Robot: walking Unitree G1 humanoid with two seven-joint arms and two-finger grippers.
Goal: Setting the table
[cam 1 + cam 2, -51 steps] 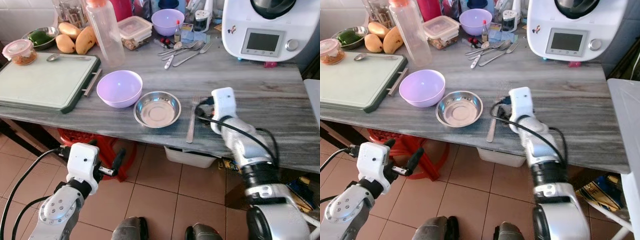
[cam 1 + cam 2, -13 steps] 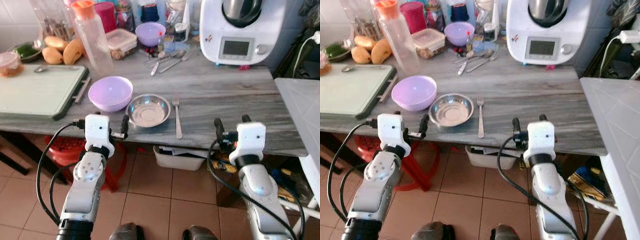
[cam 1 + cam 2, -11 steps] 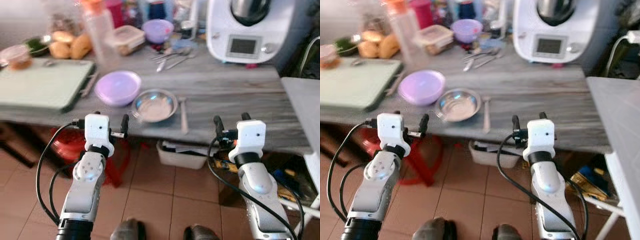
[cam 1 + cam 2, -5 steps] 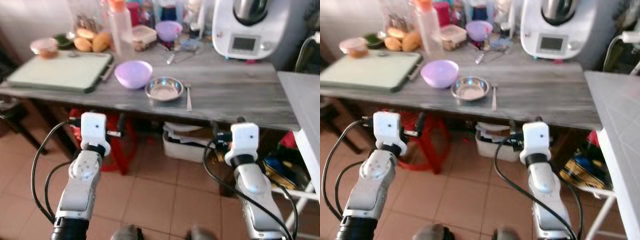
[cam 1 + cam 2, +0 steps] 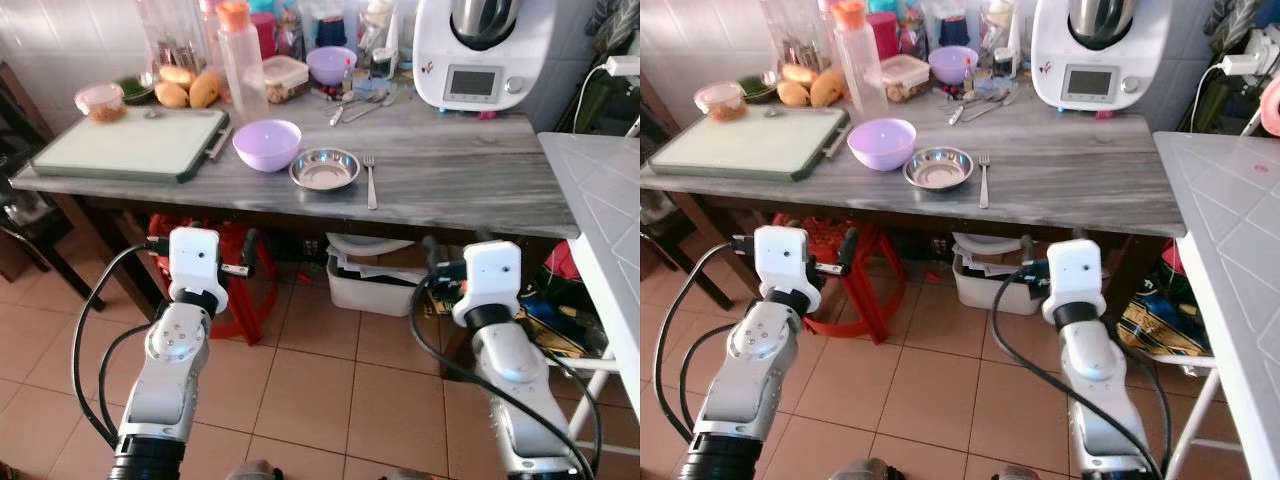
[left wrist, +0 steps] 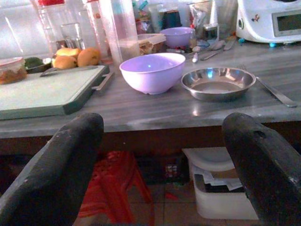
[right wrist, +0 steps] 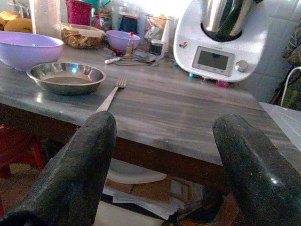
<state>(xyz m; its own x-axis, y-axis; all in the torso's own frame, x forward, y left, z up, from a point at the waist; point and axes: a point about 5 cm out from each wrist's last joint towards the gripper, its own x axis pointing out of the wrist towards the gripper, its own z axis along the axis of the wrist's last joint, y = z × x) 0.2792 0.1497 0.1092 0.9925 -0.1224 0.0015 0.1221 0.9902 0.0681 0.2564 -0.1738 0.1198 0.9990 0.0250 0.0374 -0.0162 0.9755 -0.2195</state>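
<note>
Head views: left gripper (image 5: 248,268) lower left, right gripper (image 5: 432,270) lower right, forearms raised below table edge, steel bowl (image 5: 324,168) and fork (image 5: 369,181) upper centre; left wrist: fingers (image 6: 56,174) spread, empty, purple bowl (image 6: 152,72) centre; right wrist: fingers (image 7: 75,174) spread, empty.

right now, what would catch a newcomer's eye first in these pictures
Probably the two open claws, left claw and right claw, held low in front of the grey table. Next, the place setting near the table's front edge: a purple bowl, a steel dish and a fork side by side. A big white kitchen machine stands at the back right.
</note>
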